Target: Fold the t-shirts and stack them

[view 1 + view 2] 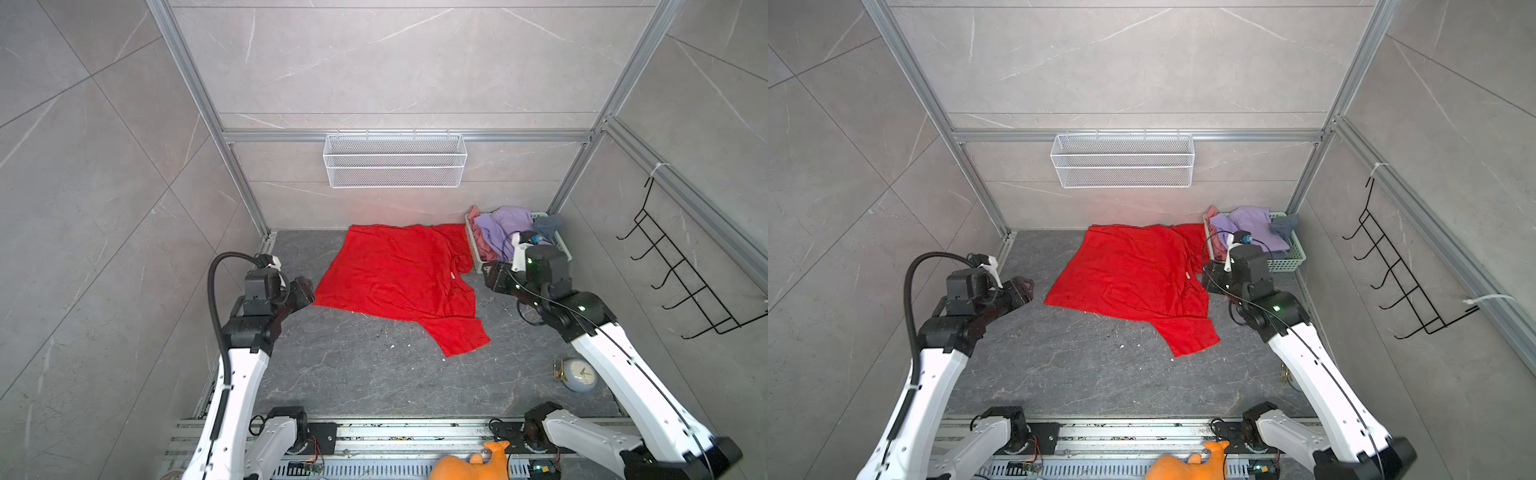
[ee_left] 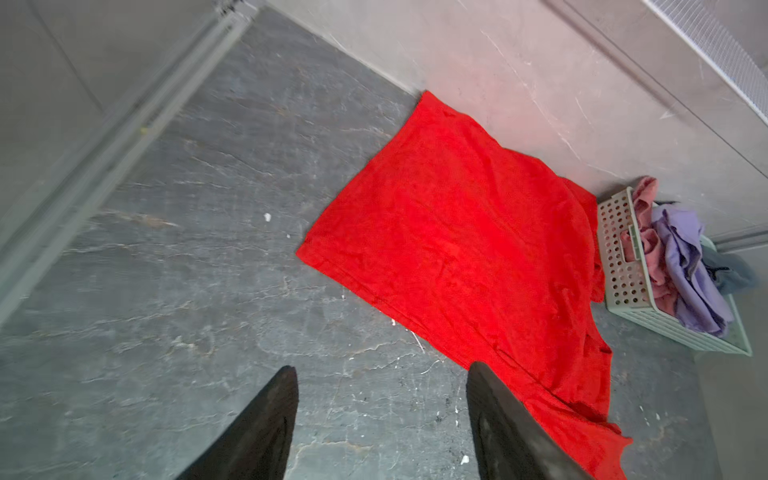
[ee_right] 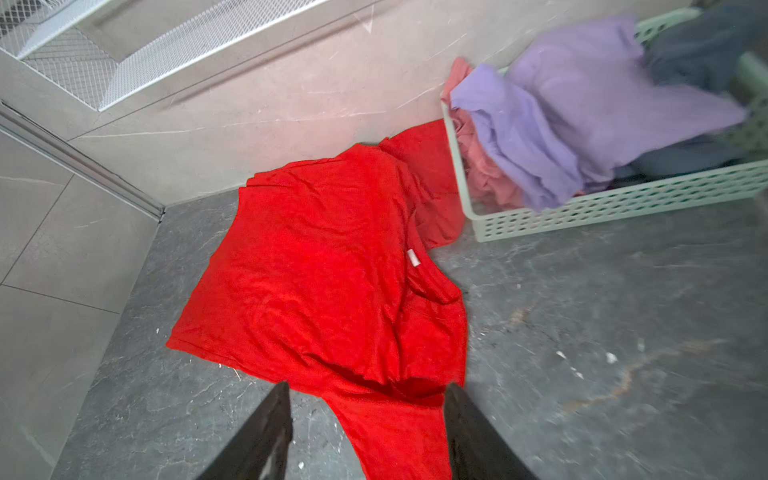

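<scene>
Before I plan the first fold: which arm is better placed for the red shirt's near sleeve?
Probably right: the sleeve lies before the right end effector; the left end effector faces the hem.

White arm links (image 1: pixel 239 374), black joints (image 1: pixel 249 332), ribbed black hose (image 1: pixel 214 299), thin cables (image 1: pixel 623 345).

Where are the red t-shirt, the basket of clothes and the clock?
red t-shirt (image 1: pixel 395 274): in a top view, middle of its spread body.
basket (image 3: pixel 615 205): right wrist view, on its perforated side wall.
clock (image 1: pixel 580 375): in a top view, centre of its dial.
</scene>
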